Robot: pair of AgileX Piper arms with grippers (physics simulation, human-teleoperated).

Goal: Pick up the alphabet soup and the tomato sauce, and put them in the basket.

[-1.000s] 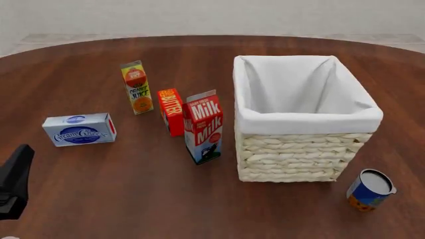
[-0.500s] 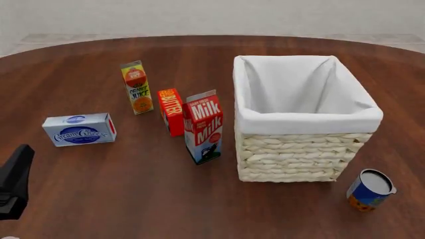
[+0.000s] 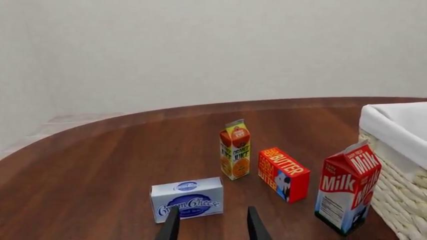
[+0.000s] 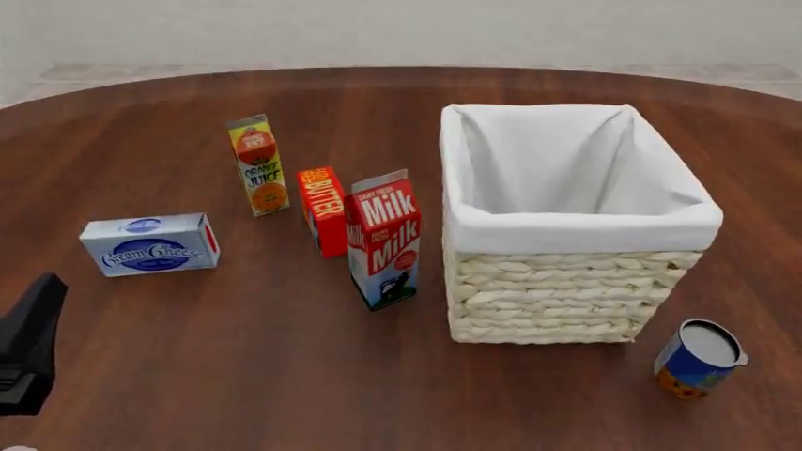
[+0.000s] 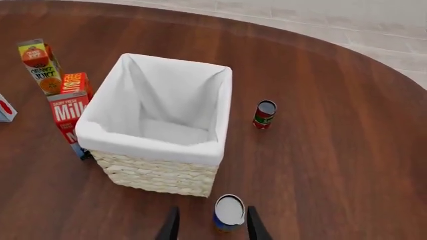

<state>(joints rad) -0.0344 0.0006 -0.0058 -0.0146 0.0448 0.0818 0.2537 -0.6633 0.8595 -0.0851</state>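
Nothing has shifted since the earlier front frames. In the left wrist view, the left gripper [image 3: 210, 225] hangs open and empty before the cream cheese box [image 3: 187, 198]. In the front view, the alphabet soup [image 4: 700, 358] stands beside the basket [image 4: 570, 291], with the milk carton [image 4: 385, 240] on the basket's other side. In the right wrist view, the right gripper [image 5: 210, 225] is open above the soup; the tomato sauce [image 5: 264, 114] stands beyond the basket. Descent looks due next, mind the wicker corner.

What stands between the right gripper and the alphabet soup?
Nothing visible. In the right wrist view the right gripper hangs open over the alphabet soup, which stands upright on bare table beside the basket.
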